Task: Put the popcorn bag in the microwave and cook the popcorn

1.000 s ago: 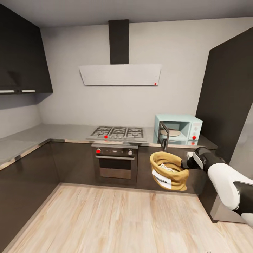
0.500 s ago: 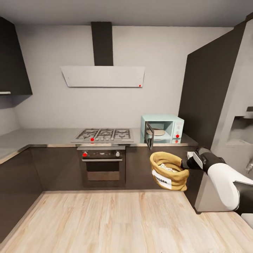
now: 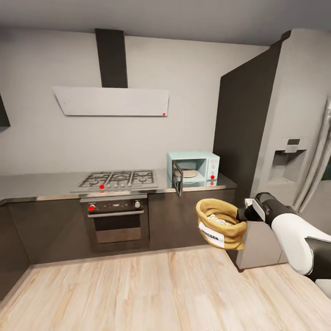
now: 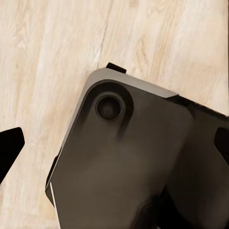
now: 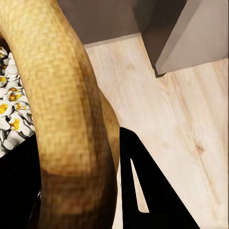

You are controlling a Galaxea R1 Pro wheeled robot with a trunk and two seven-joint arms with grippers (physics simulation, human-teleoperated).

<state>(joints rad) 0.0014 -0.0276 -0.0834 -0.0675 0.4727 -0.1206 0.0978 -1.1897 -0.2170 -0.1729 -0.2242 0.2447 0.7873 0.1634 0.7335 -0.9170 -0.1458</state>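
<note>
The popcorn bag point(image 3: 219, 223) is held in the air above the wood floor point(image 3: 138, 289), in front of the dark cabinets and below the microwave point(image 3: 193, 168), whose door stands open on the countertop point(image 3: 37, 184). White popcorn point(image 5: 10, 119) lies inside it. Its rolled rim is clamped by the right gripper point(image 3: 242, 214). Of the left gripper, 2 dark fingertips are seen, wide apart.

The microwave point(image 3: 193, 168) at twelve o'clock stands with its door point(image 3: 177, 178) swung open toward eleven, cavity unblocked, bare countertop point(image 3: 37, 185) around ten, tall fridge point(image 3: 294, 147) crowding two o'clock
</note>
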